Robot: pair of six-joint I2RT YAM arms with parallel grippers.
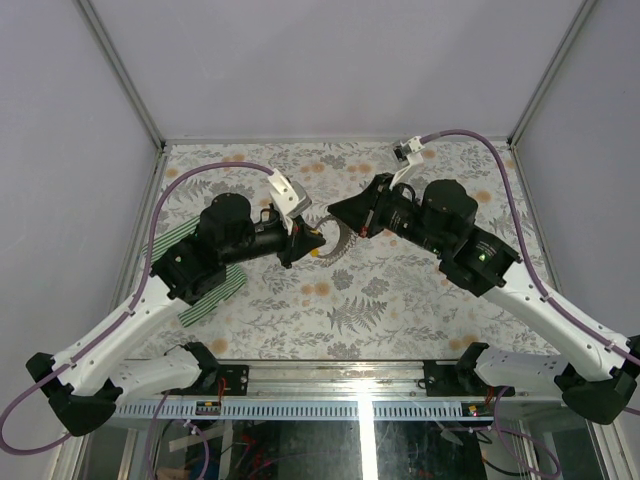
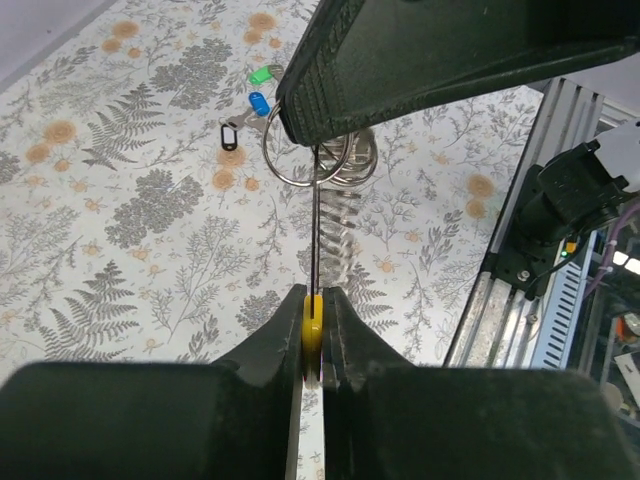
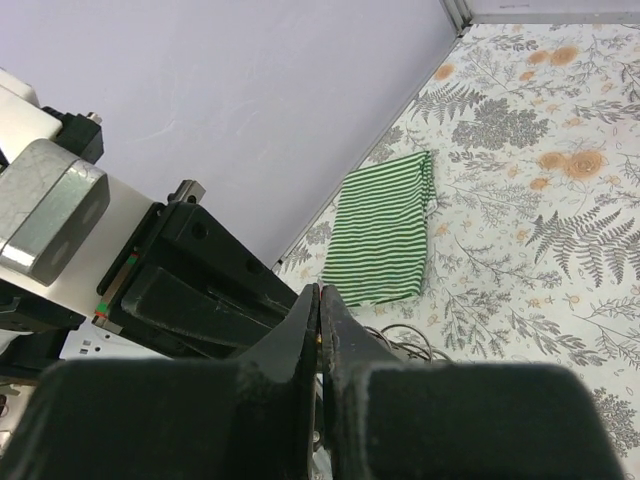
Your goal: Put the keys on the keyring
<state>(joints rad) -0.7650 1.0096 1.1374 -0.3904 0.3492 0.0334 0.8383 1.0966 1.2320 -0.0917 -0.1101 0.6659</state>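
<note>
Evidently the task was only at its preparing stage. The thin silvery metal keyring [image 2: 316,225] with its yellow plastic tag [image 2: 313,318] was held up off the floral-patterned tabletop [image 2: 120,220] between both arms, in the centre of the top view. The left pincer [image 2: 313,305] was clenched on the yellow tag at the bottom centre of the left wrist view. From there a thin dark strand ran straight up to the right pincer [image 2: 303,128], whose fingers were pressed together and appeared to grip the upper end, where a round wire loop showed. In the right wrist view no gap was visible between those fingers.

Neither key looked threaded. The tiny blue-headed metal key [image 2: 258,104] and the tiny green-headed metal key [image 2: 262,74] lay close together on the tabletop in the upper middle of the left wrist view. A small black-rimmed tag [image 2: 230,135] lay just beside them, lower left. They seemed to sit beyond the raised loop rather than on it, though the loop overlapped that area and I could not tell for certain. By my reading, picking up each key and passing it onto the loop was all yet to do.

The keyring looked pulled open into a stretched coil, its curls showing against the pattern below. A green-and-white striped cloth [image 3: 385,230] lay flat at the centre of the right wrist view, apart from all this.
</note>
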